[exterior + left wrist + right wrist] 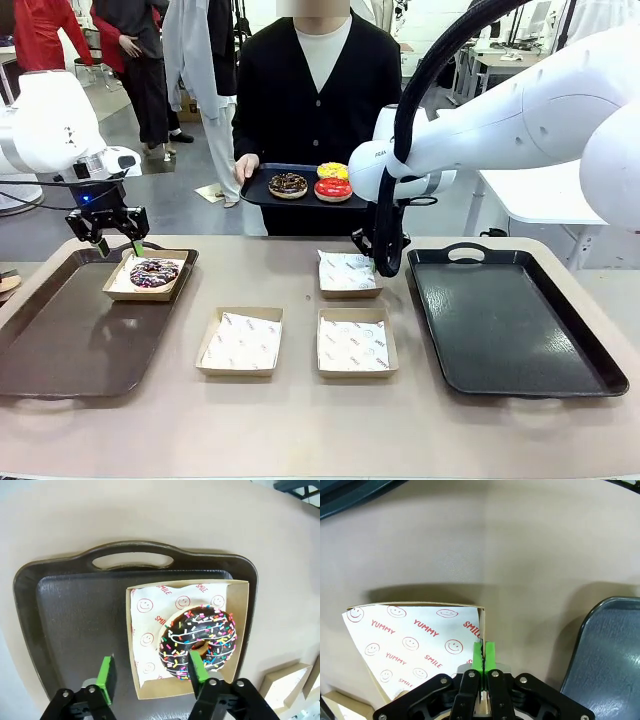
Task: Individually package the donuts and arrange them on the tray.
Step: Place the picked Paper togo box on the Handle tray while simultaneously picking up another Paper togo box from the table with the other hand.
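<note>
A dark donut with coloured sprinkles (154,272) (199,639) lies in a paper-lined box (145,645) at the far end of the brown tray (60,340) (75,630). Just above it my left gripper (118,243) (151,672) stands open, one finger over the donut's edge and the other over the tray beside the box. A person holds a small black tray (262,193) with a chocolate donut (288,185), a yellow donut (332,171) and a red donut (333,188). My right gripper (385,262) (483,655) is shut on the side wall of an empty lined box (347,272) (410,640).
Two more empty lined boxes (241,341) (357,341) sit at the table's middle. A black tray (510,320) (605,655) lies on the right, with nothing on it. The person stands close at the far edge.
</note>
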You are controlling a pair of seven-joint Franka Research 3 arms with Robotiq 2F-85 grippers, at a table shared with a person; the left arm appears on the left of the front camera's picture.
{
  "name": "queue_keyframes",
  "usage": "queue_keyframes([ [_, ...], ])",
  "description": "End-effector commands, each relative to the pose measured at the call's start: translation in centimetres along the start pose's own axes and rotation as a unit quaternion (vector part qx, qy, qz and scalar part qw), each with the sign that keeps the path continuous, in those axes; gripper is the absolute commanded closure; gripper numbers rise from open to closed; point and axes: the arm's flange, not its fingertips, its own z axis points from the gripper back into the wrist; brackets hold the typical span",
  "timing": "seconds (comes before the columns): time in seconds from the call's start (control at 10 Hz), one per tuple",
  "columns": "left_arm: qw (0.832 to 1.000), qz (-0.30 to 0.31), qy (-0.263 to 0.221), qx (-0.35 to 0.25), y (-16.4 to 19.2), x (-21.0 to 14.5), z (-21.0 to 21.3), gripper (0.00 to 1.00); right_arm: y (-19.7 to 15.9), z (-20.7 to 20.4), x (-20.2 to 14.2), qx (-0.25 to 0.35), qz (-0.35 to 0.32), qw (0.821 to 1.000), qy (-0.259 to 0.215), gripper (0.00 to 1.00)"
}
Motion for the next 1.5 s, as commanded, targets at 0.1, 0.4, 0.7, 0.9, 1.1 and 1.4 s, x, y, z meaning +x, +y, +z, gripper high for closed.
queue_keyframes([
  [0.1,1.000,-0.014,0.007,-0.023,0.3,-0.3,0.8,0.03,-0.1,0.3,-0.4,-0.031,-0.016,0.999,-0.009,1.00],
  [0.4,0.987,-0.026,0.003,-0.161,2.4,-3.5,4.7,0.10,-0.1,4.4,-1.4,-0.030,-0.040,0.998,-0.027,1.00],
  [0.7,0.954,-0.040,-0.043,-0.295,7.0,-7.9,8.5,0.10,-0.2,10.5,-2.7,-0.045,-0.046,0.996,-0.055,1.00],
  [0.9,0.919,-0.047,-0.036,-0.389,10.8,-10.3,9.8,0.10,0.0,13.7,-3.4,-0.062,-0.050,0.994,-0.074,1.00],
  [1.1,0.868,-0.032,0.004,-0.496,15.7,-12.3,10.5,0.10,0.7,14.9,-3.3,-0.061,-0.054,0.994,-0.072,1.00],
  [1.4,0.819,0.007,0.007,-0.573,21.0,-14.8,9.3,0.10,1.9,15.2,-3.0,-0.064,-0.053,0.995,-0.061,1.00],
])
